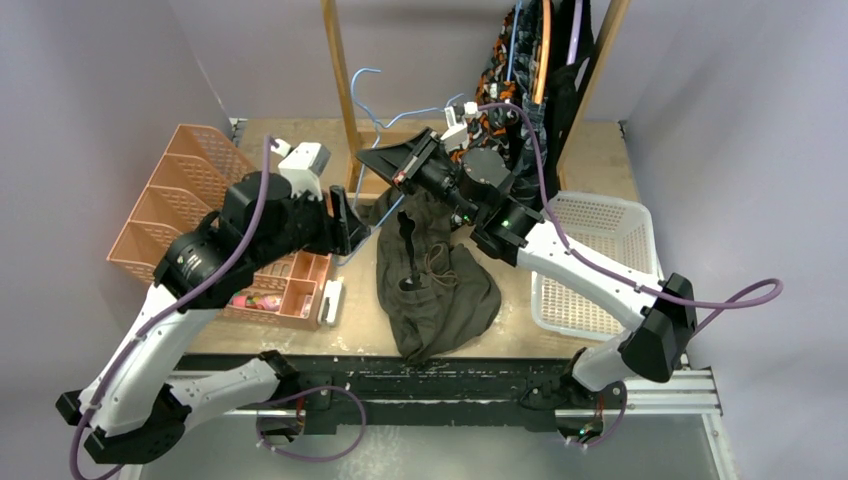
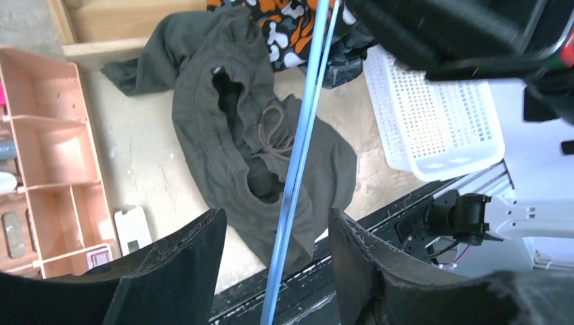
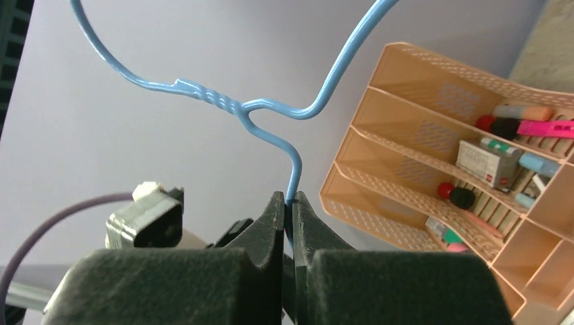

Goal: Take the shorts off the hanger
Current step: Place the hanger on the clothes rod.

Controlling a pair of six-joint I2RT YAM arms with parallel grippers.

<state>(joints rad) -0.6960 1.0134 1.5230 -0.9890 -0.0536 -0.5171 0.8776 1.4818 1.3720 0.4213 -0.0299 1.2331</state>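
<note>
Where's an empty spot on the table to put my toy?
The back right corner of the table, behind the white basket, is bare. So is the strip between the peach organizer and the olive shorts, apart from a small white thing. The middle is crowded: the left tool and right tool meet at the blue hanger there.

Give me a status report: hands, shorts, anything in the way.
Right hand shut on the blue hanger. Left hand open, hanger between its fingers. Green shorts off, heaped on the table. No obstruction seen.
</note>
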